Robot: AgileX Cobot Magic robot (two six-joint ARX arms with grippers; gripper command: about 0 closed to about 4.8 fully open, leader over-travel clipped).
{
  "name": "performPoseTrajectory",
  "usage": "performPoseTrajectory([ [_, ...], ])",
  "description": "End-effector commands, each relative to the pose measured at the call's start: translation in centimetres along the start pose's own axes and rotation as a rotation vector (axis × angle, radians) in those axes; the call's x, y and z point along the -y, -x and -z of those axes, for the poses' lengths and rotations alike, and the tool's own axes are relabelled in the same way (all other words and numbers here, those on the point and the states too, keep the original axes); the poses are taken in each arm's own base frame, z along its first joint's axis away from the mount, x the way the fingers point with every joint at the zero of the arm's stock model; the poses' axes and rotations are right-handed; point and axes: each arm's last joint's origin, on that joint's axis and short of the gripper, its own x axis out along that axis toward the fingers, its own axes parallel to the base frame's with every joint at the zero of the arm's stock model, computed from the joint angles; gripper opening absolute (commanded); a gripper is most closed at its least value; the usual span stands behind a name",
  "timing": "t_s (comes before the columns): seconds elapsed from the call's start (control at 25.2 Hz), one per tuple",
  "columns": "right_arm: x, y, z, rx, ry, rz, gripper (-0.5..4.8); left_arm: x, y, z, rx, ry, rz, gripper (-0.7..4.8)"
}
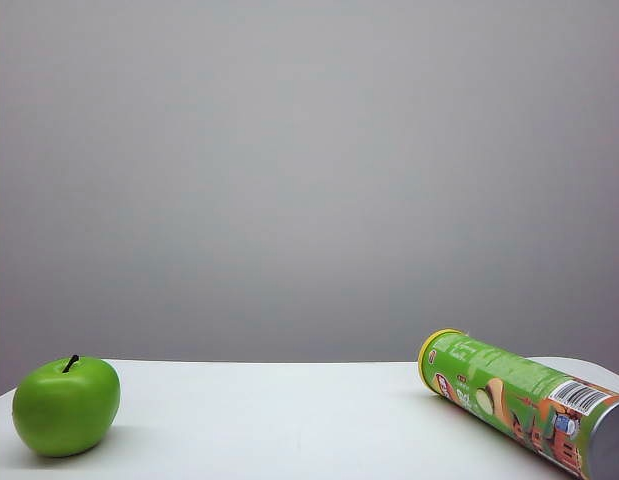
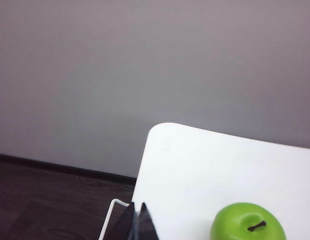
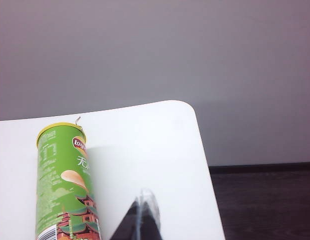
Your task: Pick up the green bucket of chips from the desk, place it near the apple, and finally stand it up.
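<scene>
The green bucket of chips [image 1: 514,398] lies on its side at the right of the white desk [image 1: 279,420], yellow lid pointing away and silver base toward the camera. The right wrist view shows the bucket of chips [image 3: 62,185] beside my right gripper [image 3: 143,197], whose jaws are shut and empty, a short way apart from it. The shiny green apple [image 1: 66,405] sits at the desk's left front. In the left wrist view the apple [image 2: 247,224] lies off to one side of my left gripper [image 2: 137,207], shut with nothing in it. Neither gripper shows in the exterior view.
A plain grey wall backs the desk. The left wrist view shows the desk's rounded far corner [image 2: 162,131] with dark floor [image 2: 54,200] beyond the edge. In the right wrist view the other rounded corner [image 3: 187,110] borders dark floor [image 3: 265,205].
</scene>
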Motion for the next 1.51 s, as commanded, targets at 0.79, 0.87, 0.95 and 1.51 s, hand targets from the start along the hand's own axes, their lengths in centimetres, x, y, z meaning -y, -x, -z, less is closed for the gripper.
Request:
performPoseTrajectory([
  [0.79,-1.9,-3.8,-14.2,0.022,-0.170,-0.015,0.01,0.6,-7.5,-18.9,-0.161,0.055,0.205,-0.05],
  [0.87,-2.7,-6.3,-16.5,-0.085,-0.124,-0.087,0.01,0.7,-9.2,-21.5,-0.230,-0.002,0.205,-0.04],
  [0.95,-3.3,-8.7,-18.1,-0.164,-0.084,-0.148,0.00,0.8,-10.2,-23.3,-0.258,-0.012,0.206,0.00],
  [1.51,-4.5,-19.1,-15.4,-0.702,0.003,-0.303,1.22,0.7,-12.3,-19.5,-0.852,0.006,0.264,4.34],
])
